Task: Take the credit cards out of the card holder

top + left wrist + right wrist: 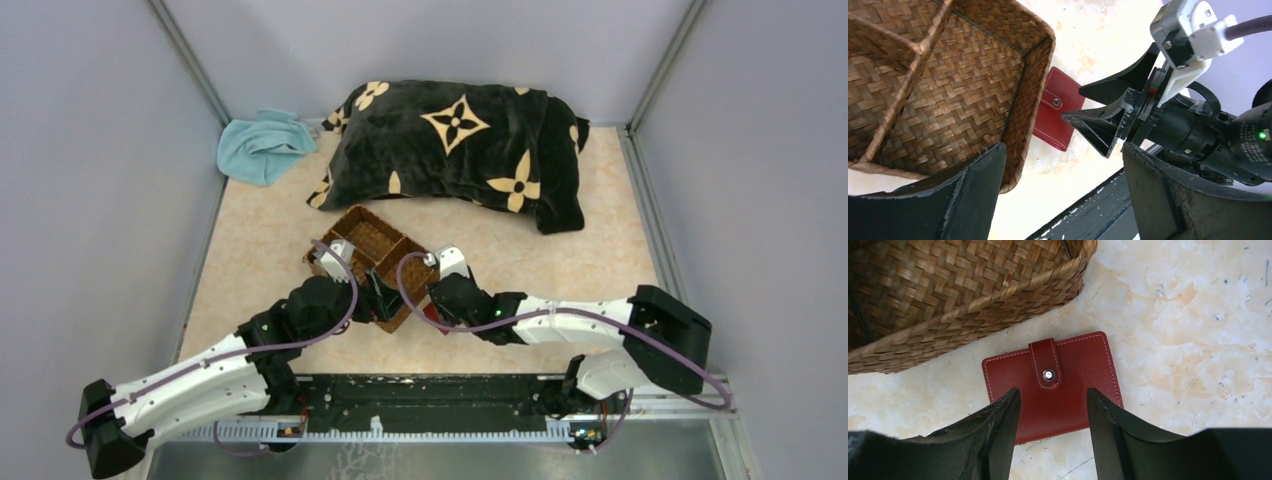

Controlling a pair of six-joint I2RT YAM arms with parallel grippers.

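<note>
Card holder [1058, 390], red leather with white stitching, lies flat on the marbled worktop [1198, 315], its strap fastened by a metal snap, just beside the outer wall of a woven basket [948, 300]. The right tool [1053, 400] hangs directly over it, released, its two dark fingers [998, 430] spread to either side of the strap. Whether they touch the leather cannot be told.

From the left wrist camera, the left tool [1063, 150] is likewise released, fingers wide apart, poised above the basket's near corner, with the card holder and the right tool in sight beyond.

From overhead, both arms reach in toward the near side of the basket, which is divided into compartments. Well behind it, a black pillow [460, 150] with tan flower motifs lies across the back of the worktop, and a crumpled light-blue cloth [262, 148] sits in the far left corner.
</note>
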